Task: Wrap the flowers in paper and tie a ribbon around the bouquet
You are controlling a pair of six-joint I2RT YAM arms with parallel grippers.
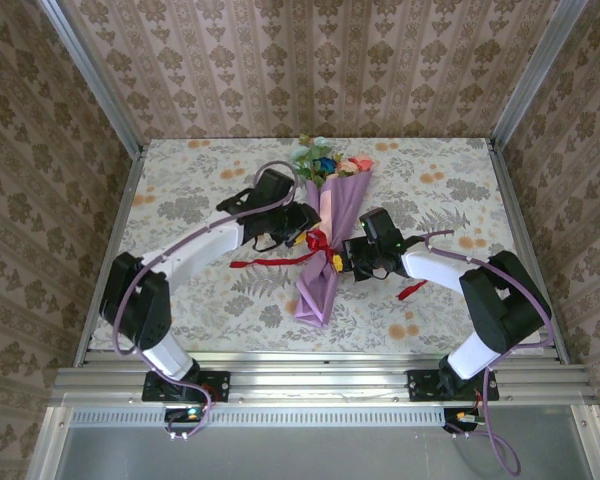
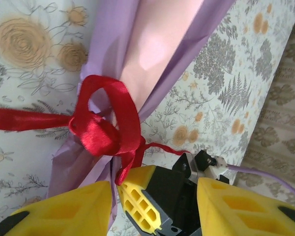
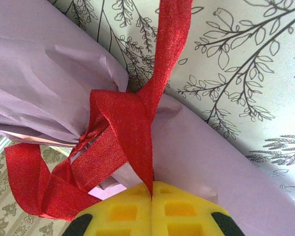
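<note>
Red ribbon is knotted round the lilac bouquet, which lies across the middle of the tabletop. We see the right claw pinching the ribbon at the knot; the left claw stands open just beside the bouquet.

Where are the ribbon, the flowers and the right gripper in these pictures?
ribbon [image 2: 96, 135]: left wrist view, on the red knot.
flowers [image 1: 325, 163]: top external view, on the blue bloom.
right gripper [image 3: 151, 191]: right wrist view, between its shut yellow fingertips.
</note>
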